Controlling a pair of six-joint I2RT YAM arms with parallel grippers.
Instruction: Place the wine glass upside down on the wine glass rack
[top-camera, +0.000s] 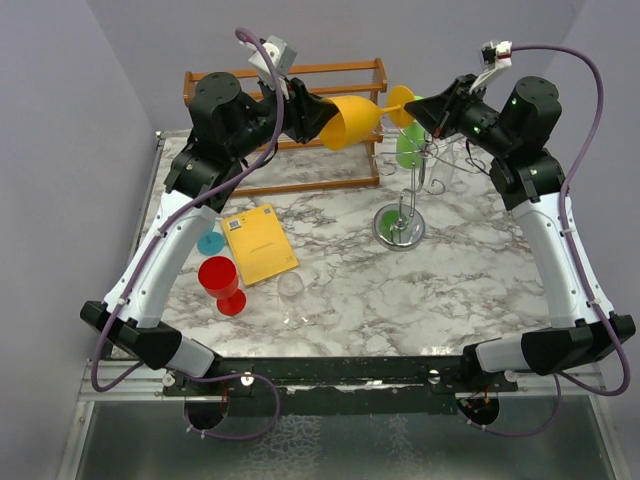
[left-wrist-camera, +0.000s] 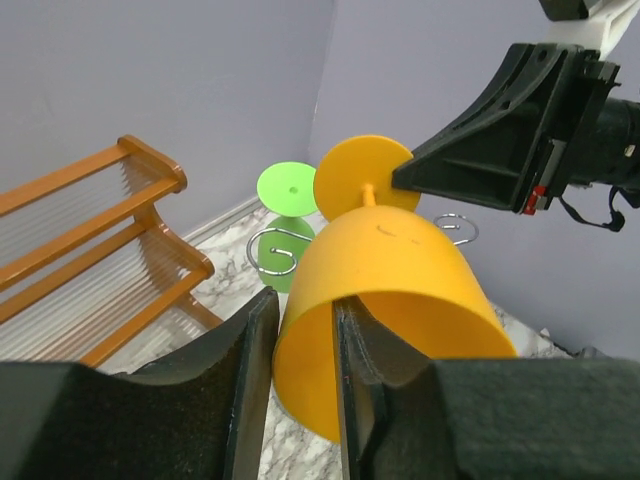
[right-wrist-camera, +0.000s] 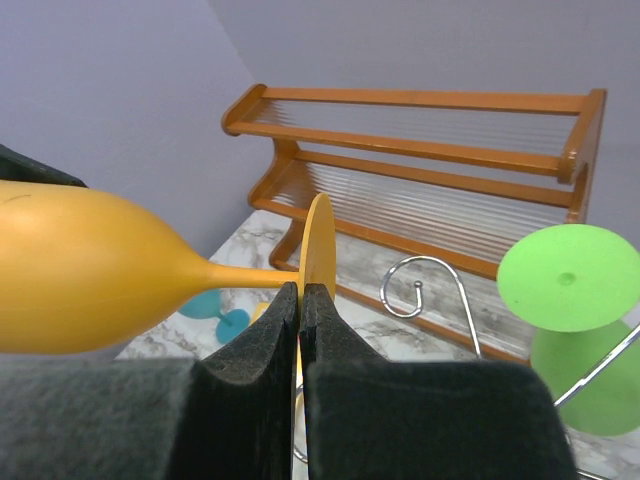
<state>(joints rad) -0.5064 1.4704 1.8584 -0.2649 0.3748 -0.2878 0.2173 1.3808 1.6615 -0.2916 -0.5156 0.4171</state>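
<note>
Handover in mid-air is where I'd expect trouble. The wine glass (top-camera: 352, 120) lies on its side above the far part of the table. It is strung between the two arms, its foot close to the curled top of the wine glass rack (top-camera: 400, 230).

My right gripper (right-wrist-camera: 301, 300) is pressed together on the edge of the foot disc, a thin pinch on a flat, slick-looking plate. My left gripper (left-wrist-camera: 305, 305) straddles the bowl's rim with a slim gap between the fingers. I cannot tell whether it grips the wall or merely brackets it.

If the left lets go, the whole bowl hangs off that edge pinch, and I judge it could pivot between the pads or slip out and drop. If both are clamped and either arm pulls, the stem takes the twist.

A green glass (top-camera: 408, 150) already hangs on the rack's far-left side. A careless swing could knock it or tip the light wire stand.
</note>
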